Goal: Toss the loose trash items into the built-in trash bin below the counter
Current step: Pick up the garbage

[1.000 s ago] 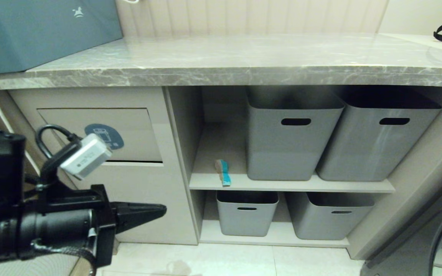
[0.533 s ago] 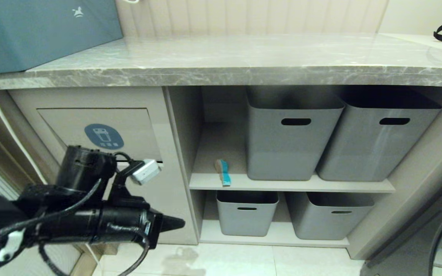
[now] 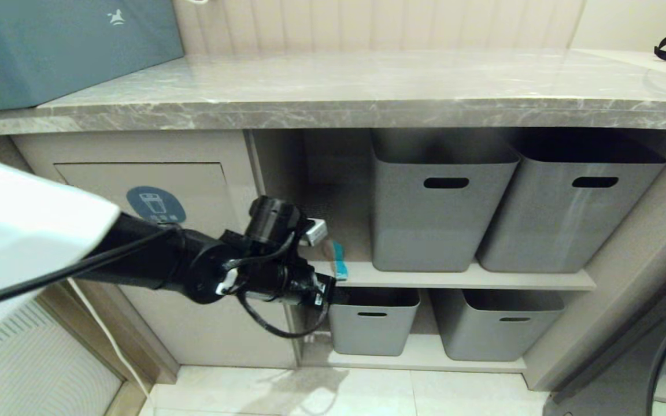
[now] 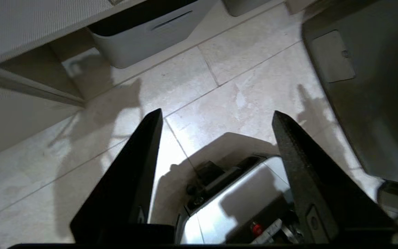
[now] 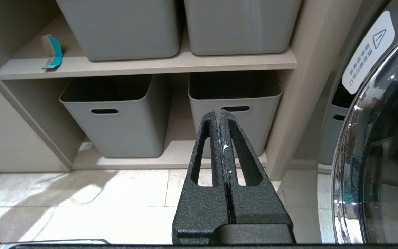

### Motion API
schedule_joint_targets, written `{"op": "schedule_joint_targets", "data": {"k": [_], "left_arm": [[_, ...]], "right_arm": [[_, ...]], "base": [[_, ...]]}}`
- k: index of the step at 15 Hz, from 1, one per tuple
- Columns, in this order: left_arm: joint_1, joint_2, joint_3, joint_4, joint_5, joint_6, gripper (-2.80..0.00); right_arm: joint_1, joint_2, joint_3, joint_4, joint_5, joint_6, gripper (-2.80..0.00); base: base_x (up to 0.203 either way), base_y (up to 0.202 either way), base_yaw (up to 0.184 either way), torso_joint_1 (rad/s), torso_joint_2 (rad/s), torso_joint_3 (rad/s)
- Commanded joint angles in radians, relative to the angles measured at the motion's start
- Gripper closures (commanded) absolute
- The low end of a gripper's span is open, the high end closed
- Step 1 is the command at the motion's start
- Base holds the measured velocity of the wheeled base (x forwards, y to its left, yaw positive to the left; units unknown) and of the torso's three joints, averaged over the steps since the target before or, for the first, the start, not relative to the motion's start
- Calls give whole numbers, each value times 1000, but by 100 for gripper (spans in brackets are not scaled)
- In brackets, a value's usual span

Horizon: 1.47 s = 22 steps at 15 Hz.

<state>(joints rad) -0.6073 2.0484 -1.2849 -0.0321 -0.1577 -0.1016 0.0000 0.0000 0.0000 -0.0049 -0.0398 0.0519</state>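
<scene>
A teal strip with a tan side, one of the loose trash items (image 3: 339, 260) (image 5: 52, 52), lies at the front of the upper shelf, left of the grey baskets. My left gripper (image 3: 333, 292) (image 4: 217, 113) hangs at that shelf's front edge, just below and in front of the strip. It is open, with nothing between its fingers, and the left wrist view faces the floor tiles. The built-in trash bin (image 3: 194, 185), a beige flap with a blue oval icon, sits under the counter (image 3: 367, 86) to the left, behind my left arm. My right gripper (image 5: 218, 113) is shut and parked low, facing the lower baskets.
Two large grey baskets (image 3: 443, 214) (image 3: 570, 214) fill the upper shelf, two smaller ones (image 3: 372, 323) (image 3: 500, 329) the lower. A large teal box (image 3: 67, 46) stands on the counter's left end. A washing machine door (image 5: 382, 138) is at the right.
My left arm has swung from in front of the bin flap rightward to the shelf's front edge. Its gripper, shut before, now stands open.
</scene>
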Motion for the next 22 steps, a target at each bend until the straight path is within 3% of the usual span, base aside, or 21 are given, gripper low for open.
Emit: {"op": "schedule_joint_targets", "data": {"k": [1, 5, 9, 11, 22], "left_arm": [[-28, 155, -106, 23, 80, -6, -280], [-49, 333, -358, 97, 255, -56, -280], [-45, 485, -630, 134, 351, -66, -280], [-24, 499, -642, 133, 405, -99, -280], [23, 579, -643, -192, 417, -99, -280]], "right_arm": [[0, 0, 2, 0, 0, 0, 0], [0, 0, 2, 0, 0, 0, 0], [0, 0, 2, -1, 0, 0, 0], [0, 0, 2, 0, 0, 0, 0], [0, 0, 2, -1, 0, 0, 0]], "base": [[0, 0, 0, 0, 0, 0], [0, 0, 0, 0, 0, 0], [0, 0, 0, 0, 0, 0], [0, 0, 0, 0, 0, 0], [0, 0, 0, 0, 0, 0]]}}
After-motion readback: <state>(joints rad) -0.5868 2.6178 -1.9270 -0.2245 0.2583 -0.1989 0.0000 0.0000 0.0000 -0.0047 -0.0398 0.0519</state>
